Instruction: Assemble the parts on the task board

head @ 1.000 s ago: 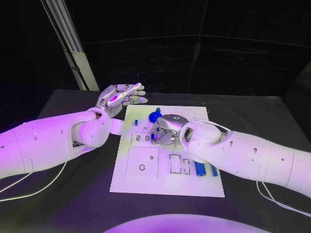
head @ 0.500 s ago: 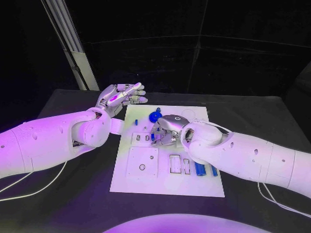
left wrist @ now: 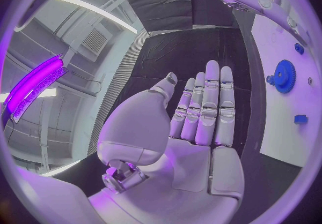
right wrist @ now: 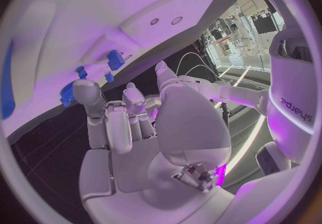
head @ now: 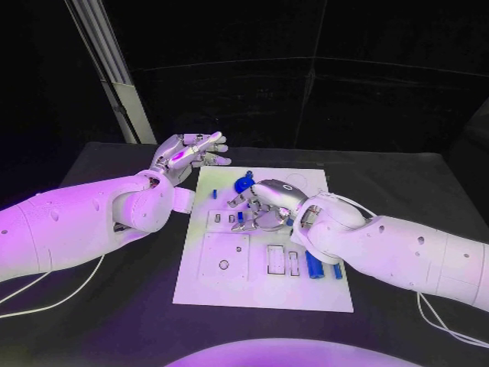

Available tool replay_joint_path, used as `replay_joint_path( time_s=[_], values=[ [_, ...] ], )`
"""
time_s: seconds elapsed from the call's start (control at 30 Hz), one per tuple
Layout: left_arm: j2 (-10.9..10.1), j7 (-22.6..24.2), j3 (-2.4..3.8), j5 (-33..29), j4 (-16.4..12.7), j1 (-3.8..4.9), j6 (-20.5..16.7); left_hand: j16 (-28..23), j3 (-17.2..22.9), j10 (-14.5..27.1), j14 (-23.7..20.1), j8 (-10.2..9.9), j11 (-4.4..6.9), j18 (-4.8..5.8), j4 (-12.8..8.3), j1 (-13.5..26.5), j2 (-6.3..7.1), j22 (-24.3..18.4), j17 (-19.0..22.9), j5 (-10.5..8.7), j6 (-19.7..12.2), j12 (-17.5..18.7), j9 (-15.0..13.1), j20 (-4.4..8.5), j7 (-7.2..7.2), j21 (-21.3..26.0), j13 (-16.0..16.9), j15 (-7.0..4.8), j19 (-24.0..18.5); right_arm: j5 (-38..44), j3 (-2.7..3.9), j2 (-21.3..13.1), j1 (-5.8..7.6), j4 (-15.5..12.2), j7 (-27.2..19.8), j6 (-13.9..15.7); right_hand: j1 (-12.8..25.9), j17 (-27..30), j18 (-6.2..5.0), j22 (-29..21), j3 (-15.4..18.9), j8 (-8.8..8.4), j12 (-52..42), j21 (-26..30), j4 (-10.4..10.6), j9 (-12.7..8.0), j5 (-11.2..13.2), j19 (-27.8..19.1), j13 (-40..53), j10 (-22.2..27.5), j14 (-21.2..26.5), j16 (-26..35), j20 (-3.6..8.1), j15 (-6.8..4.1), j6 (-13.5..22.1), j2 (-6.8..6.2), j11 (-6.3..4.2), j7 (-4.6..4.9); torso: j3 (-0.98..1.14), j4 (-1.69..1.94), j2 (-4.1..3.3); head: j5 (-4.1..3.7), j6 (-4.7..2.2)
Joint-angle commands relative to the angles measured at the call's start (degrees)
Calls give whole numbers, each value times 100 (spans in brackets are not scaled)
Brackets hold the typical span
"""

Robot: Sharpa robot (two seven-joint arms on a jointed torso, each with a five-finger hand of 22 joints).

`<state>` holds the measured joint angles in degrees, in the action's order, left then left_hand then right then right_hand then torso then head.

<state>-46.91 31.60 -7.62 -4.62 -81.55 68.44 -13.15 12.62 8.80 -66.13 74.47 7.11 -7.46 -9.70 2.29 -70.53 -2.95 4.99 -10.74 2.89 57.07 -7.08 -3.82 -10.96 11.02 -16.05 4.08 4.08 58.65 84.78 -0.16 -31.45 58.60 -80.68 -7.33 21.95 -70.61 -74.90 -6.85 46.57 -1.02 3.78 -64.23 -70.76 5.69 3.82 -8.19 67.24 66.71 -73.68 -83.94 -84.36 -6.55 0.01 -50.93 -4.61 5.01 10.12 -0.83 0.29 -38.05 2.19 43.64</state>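
The white task board (head: 264, 287) lies in the middle of the black table. A blue gear (head: 242, 184) and a small blue piece (head: 249, 173) sit near its far edge. Two long blue parts (head: 314, 265) lie at its right side. My right hand (head: 261, 205) hovers over the board's middle just in front of the gear, fingers apart, holding nothing. My left hand (head: 189, 156) is raised beside the board's far left corner, fingers straight and empty. The left wrist view shows the left hand (left wrist: 195, 122) flat, with the gear (left wrist: 284, 75) on the board (left wrist: 282, 122) beyond it. In the right wrist view the right hand (right wrist: 127, 127) is bare-palmed.
Rectangular slots and a round hole (head: 224, 264) mark the board's near half. A slanted pale post (head: 118, 84) stands behind the table at the left. Bare black tabletop (head: 421, 191) surrounds the board.
My right hand's fingers have uncurled and spread over the board's middle, and the hand has risen slightly. The left hand has stayed where it was.
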Motion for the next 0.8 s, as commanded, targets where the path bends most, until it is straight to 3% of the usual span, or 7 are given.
replay_joint_path(
  time_s=[0.03, 0.2, 0.3, 0.4, 0.6, 0.67, 0.8],
  values=[
    [-12, -210, 5, 374, 13, 9, 112, 133, 14, -120, 260, -28, 50, -99, -4, 45, 59, 33, -113, 30, 61, -2, -1, 76, -17, -90, 20, -71, 181, -602, 5, -172, 15, -185, -816, 346, -52, -441, -112, -56, 57, -13, 46, 59, -10, 9, -2, -77, -27, 66, -349, 54, -12, 55, 53, 45, 2, 2, 2, -4, 12, 7, -21],
    [-72, -911, 6, 1153, 34, 17, 246, 1338, -71, -741, 1166, 12, 352, -82, 72, 196, 165, 307, -953, 46, 307, -187, -31, 436, -221, -709, 172, -410, 1165, -1125, 31, -743, 135, -612, -903, 229, -182, -265, -151, -271, 149, 9, 194, 185, -11, 27, -23, -205, -191, 194, -298, 174, -22, 58, 49, 102, 2, 0, 17, -24, 47, 25, -33],
    [-92, -1540, 7, 1696, 57, 76, 349, 4310, -157, -1112, 1258, 26, 497, -63, 204, 325, 211, 608, -3760, 36, 418, -470, -62, 650, -356, -1276, 427, -550, 1739, -1707, 84, -1082, 246, -790, -825, -1, -416, 44, -217, -644, 154, 95, 542, 406, -75, 69, -67, -408, -535, 411, -210, 398, 4, 15, -126, 225, -53, -57, 23, -35, 66, 31, -37],
    [-99, -2274, 7, 2215, 72, 164, 534, 5961, -213, -1115, 1217, 131, 572, -52, 363, 396, 160, 991, -5550, 71, 454, -960, -141, 747, -423, -1882, 882, -611, 1921, -2327, 112, -1395, 367, -921, -724, -173, -656, 364, -275, -1028, 105, 150, 932, 655, -174, 90, -145, -595, -914, 574, -123, 658, 53, -36, -245, 340, -108, -108, 33, -49, 84, 44, -47],
    [-40, -3909, 7, 3632, 84, 406, 1460, 6778, -380, -742, 1206, 407, 549, 6, 650, 541, 158, 1760, -6528, 31, 298, -2019, -292, 748, -437, -2720, 1784, -619, 1689, -3566, 136, -1910, 633, -1022, -629, -406, -931, 2634, -376, -2024, 8, 175, 2795, 1589, -260, 91, -104, -1090, -2537, 1117, 603, 2785, 86, -63, -375, 504, -151, -136, 53, -72, 110, 79, -63],
    [18, -4308, 7, 4060, 91, 472, 1698, 7014, -495, -683, 1288, 539, 579, 60, 864, 689, 120, 2372, -6843, 41, 288, -2374, -355, 758, -481, -3234, 2056, -644, 1778, -3864, 138, -2011, 684, -1011, -642, -448, -1001, 3803, -385, -2275, -71, 150, 3556, 2004, -254, 78, -71, -1160, -3258, 807, 893, 4134, 70, -7, -441, 536, -121, -181, 65, -82, 123, 97, -63],
    [208, -5073, 8, 4783, 157, 588, 2125, 7430, -785, -357, 1434, 1005, 629, 223, 1278, 688, 65, 3797, -7445, 36, 206, -3326, -581, 782, -553, -4397, 2804, -711, 1954, -4300, 141, -2134, 745, -929, -691, -480, -1047, 4547, -369, -2790, -220, 83, 4900, 2860, -181, 51, -48, -1354, -4537, 653, 1166, 5573, -93, 93, -553, 447, -17, -50, 80, -94, 138, 118, -57]
  ],
)
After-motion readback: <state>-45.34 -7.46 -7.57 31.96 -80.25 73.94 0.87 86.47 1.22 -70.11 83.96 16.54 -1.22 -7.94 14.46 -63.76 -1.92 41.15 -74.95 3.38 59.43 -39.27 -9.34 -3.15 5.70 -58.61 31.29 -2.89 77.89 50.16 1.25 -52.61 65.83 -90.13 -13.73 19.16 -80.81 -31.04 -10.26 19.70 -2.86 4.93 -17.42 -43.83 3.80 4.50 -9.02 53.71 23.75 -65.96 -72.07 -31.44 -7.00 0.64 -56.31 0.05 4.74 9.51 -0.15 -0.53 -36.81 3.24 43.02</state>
